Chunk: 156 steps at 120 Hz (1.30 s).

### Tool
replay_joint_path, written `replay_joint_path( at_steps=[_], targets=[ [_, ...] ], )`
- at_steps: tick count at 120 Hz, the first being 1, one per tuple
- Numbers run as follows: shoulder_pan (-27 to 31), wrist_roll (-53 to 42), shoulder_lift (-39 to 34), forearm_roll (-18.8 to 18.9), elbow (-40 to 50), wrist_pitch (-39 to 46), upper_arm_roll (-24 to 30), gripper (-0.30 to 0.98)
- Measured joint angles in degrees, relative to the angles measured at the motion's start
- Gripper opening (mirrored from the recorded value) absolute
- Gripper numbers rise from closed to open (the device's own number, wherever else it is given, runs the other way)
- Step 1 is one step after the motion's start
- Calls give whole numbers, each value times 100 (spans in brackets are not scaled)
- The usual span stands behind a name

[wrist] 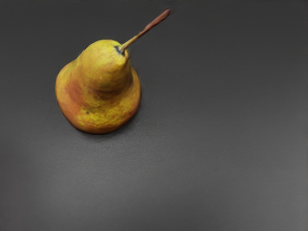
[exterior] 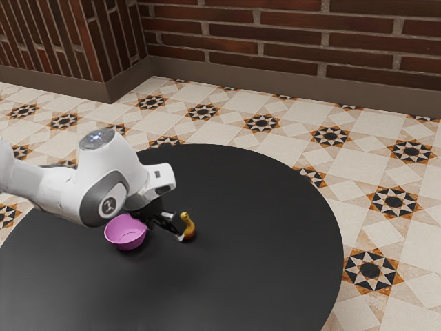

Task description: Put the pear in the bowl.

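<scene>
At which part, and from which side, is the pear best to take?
Best from above, I think, with the jaws on opposite sides of the wide lower body of the pear: it stands upright on the table. The narrowing neck may let them slip, and the thin, slanting stem looks too weak.

A black table [exterior: 269, 241] with a curved edge carries a pink bowl [exterior: 125, 244] and a yellow-brown pear [exterior: 189, 231]. The pear stands upright, stem up, near the bowl but apart, toward the exterior view's right.

One pear [exterior: 189, 230], one bowl [exterior: 125, 234].
</scene>
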<state>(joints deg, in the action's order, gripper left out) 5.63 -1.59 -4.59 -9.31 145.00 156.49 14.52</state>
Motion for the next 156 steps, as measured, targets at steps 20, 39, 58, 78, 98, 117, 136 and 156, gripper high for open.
replay_joint_path(
  at_steps=[20,39,58,78,98,117,136,156],
  targets=[
    [-42,-29,526,-31,-228,349,40,69],
    [-7,-81,727,-25,-330,504,33,69],
    [213,-148,1002,-17,-533,633,1,69],
    [211,-247,1297,-12,-782,787,10,69],
    [297,-325,1531,-4,-949,851,5,69],
    [309,-399,1694,13,-1096,881,-1,69],
    [394,-507,1859,33,-1203,896,-10,69],
    [383,-600,1976,46,-1284,903,-5,69]
  ],
)
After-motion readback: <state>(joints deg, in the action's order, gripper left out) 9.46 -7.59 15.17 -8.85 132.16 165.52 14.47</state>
